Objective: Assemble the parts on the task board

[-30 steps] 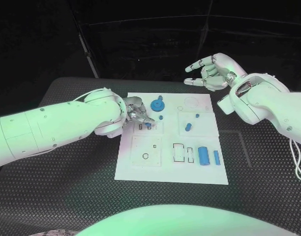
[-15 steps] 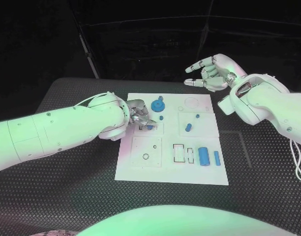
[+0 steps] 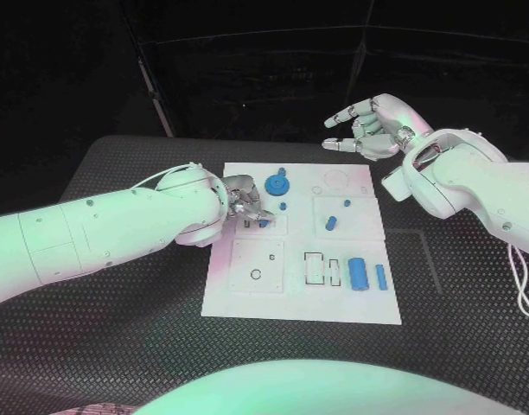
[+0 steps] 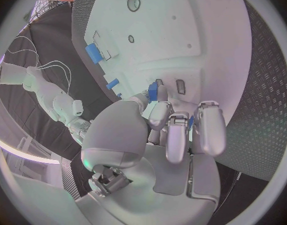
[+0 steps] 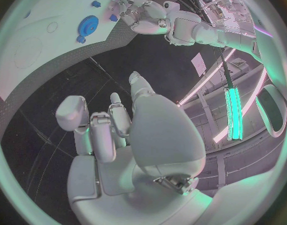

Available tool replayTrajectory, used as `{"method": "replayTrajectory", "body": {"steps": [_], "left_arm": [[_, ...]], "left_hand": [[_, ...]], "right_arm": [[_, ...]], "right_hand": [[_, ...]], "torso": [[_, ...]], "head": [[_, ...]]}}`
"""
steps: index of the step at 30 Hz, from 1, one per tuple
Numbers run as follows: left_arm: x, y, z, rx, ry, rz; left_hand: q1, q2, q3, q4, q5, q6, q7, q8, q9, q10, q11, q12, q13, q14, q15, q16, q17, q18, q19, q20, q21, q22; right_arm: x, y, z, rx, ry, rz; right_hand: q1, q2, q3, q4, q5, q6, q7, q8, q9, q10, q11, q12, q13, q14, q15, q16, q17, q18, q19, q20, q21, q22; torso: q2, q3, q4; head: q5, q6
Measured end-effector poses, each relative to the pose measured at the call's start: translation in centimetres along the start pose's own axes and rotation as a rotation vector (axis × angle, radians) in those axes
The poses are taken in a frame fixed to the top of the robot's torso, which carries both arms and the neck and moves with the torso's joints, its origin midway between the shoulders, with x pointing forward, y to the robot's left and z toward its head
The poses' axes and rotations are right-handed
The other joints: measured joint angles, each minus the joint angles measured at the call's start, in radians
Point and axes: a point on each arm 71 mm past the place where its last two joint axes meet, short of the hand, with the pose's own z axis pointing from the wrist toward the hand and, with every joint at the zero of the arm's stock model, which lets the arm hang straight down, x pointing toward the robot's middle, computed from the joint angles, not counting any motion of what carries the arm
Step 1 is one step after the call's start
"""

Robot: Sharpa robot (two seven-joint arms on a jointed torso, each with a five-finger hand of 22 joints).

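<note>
Over the upper left of the white task board, which lies flat in the middle of the black bench, the left robot hand is lowered onto the plate and pinches a small blue part between thumb and fingertip, right at a pair of dark slots in the board. The step in hand looks like seating this piece in its recess: it would go best with the part kept upright and squared to the slot, pressed straight down and let go only once it sits flush, since any tilt could jam it at the edge. The right robot hand hangs in the air beyond the far right corner of the board, fingers loosely curled and apart, holding nothing. From the head camera, the left arm hides most of the pinch, yet the layout is plain: a blue gear near the far edge, a blue cylinder and a thin blue bar lying near the board's right edge. The left wrist camera gives what that one lacks, the fingertip contact and the slots beside it. The right wrist camera shows its own empty palm.
</note>
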Motion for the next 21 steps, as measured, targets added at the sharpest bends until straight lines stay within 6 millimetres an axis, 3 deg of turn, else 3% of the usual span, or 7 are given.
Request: {"method": "replayTrajectory", "body": {"steps": [21], "left_arm": [[0.03,0.31,0.14,-0.008,0.013,0.019]], "left_hand": [[-0.002,-0.002,0.008,-0.003,-0.003,0.001,0.002,0.0,0.001,0.0,0.0,0.0,-0.001,0.0,0.0,0.0,0.0,0.0,0.0,0.0,-0.004,-0.001]], "right_arm": [[0.05,0.0,0.04,0.0,0.002,0.0]], "right_hand": [[0.0,0.0,-0.003,-0.003,0.0,0.0,0.0,0.0,0.0,0.0,0.0,0.0,0.0,0.0,0.0,0.0,0.0,0.0,0.0,0.0,0.0,0.0]], "torso": [[0.0,0.0001,0.0005]], "head": [[-0.001,-0.01]]}}
